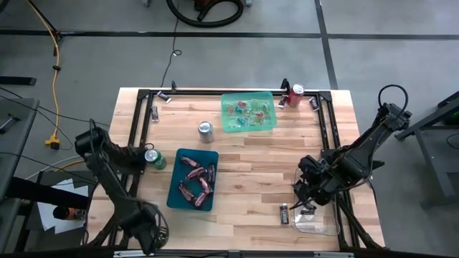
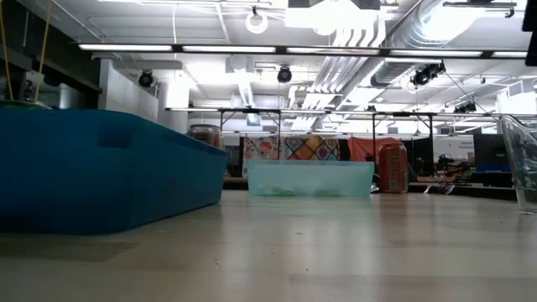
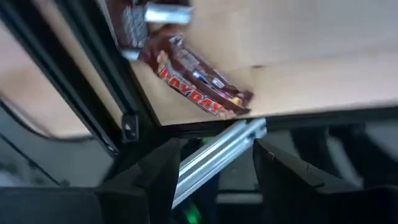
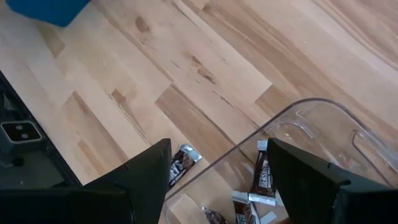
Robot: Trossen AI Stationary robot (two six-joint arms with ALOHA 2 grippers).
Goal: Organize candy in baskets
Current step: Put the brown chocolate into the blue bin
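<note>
With the right gripper (image 4: pixel 214 180) jaws spread above the clear basket (image 4: pixel 311 115) rim, we judge a dark mini bar (image 4: pixel 181 165) just outside them on the tabletop (image 4: pixel 186 68) needs grasping next, while the left gripper (image 3: pixel 211 168), jaws spread, moves.

Clear basket (image 1: pixel 319 223) partly hidden under right gripper (image 1: pixel 307 203).

The right arm reaches in from the worktop's right edge, elbow bent, its right claw (image 4: pixel 214 180) pointing down with fingers spread wide. The left arm folds back at the near left corner, its left claw (image 3: pixel 214 177) likewise parted
</note>
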